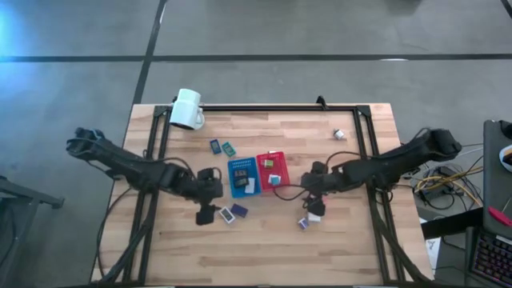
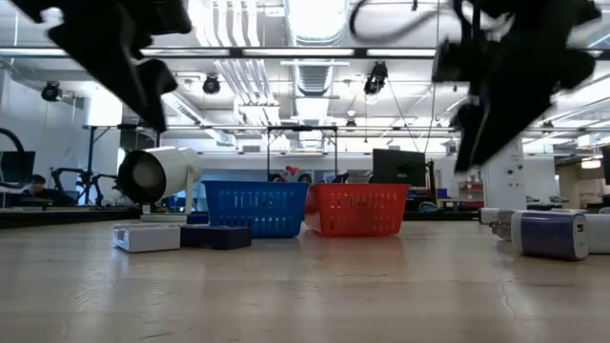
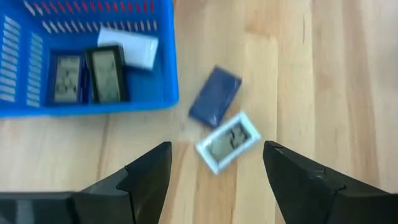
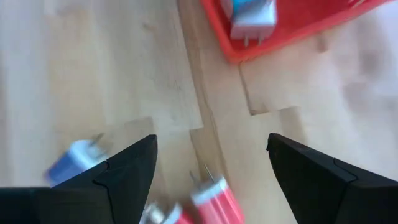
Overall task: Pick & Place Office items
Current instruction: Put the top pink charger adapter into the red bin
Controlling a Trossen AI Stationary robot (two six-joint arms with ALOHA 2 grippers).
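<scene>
Step in hand: sorting office items into the blue tray (image 1: 241, 177) and red tray (image 1: 271, 170); both arms hover between picks, neither carrying anything.
Left gripper (image 3: 214, 177): jaws spread wide, empty, above the worktop (image 1: 264, 240) at about 7 o'clock of the blue tray.
Left targets: a white display unit (image 3: 227, 141) and a dark blue flat piece (image 3: 215, 96), touching or nearly so, just outside the tray's corner.
Blue tray contents: two black display units (image 3: 87, 76) and a white flat piece (image 3: 128, 48).
Right gripper (image 4: 211, 168): jaws wide, empty, at about 4 o'clock of the red tray.
Right targets: a red plug adapter (image 4: 211, 200) and a blue plug adapter (image 4: 69, 160) on the wood beneath.
Red tray contents: a white and teal adapter (image 4: 252, 17) and a green and white one.
Stragglers: two pieces (image 1: 222, 147) at 11 o'clock of the blue tray; one small piece (image 1: 339, 134) near the far right rail.
Next move, likely: the left arm descends over the white display unit, jaws straddling its short width, avoiding the blue piece.
</scene>
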